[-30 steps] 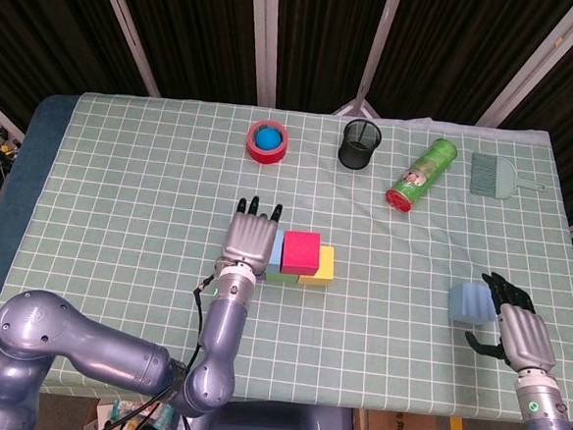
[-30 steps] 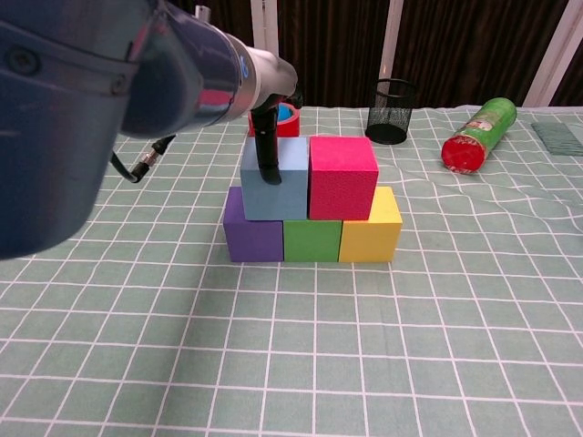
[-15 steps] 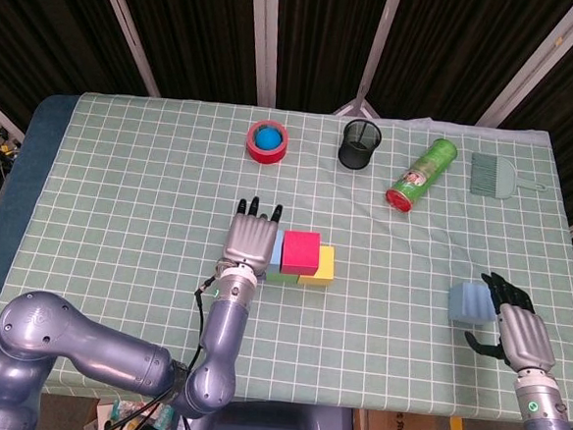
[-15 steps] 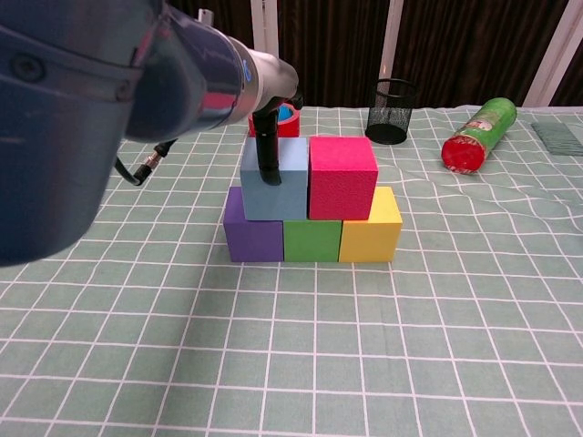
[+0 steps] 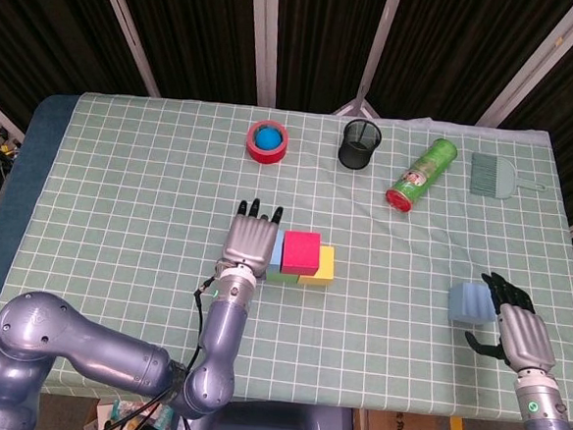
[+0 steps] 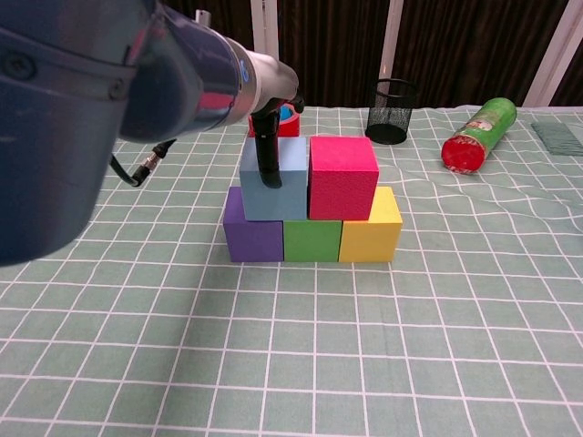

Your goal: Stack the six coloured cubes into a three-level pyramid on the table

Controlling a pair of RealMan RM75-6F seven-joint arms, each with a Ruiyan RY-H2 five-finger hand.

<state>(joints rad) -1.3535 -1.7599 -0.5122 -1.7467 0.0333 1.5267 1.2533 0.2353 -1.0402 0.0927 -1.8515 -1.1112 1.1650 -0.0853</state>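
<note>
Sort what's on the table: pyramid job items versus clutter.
Job: purple cube, green cube, yellow cube, grey-blue cube, pink cube, light blue cube.
Clutter: tape roll, mesh cup, green can, brush.

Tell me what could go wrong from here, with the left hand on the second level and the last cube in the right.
1. The left hand has a finger down the front of the grey-blue cube; pulling away could drag it off the purple cube or nudge the pink cube.
2. The light blue cube at the right hand sits far from the stack; a long carry may loosen it.
3. Setting it across two cubes could push them apart.
</note>
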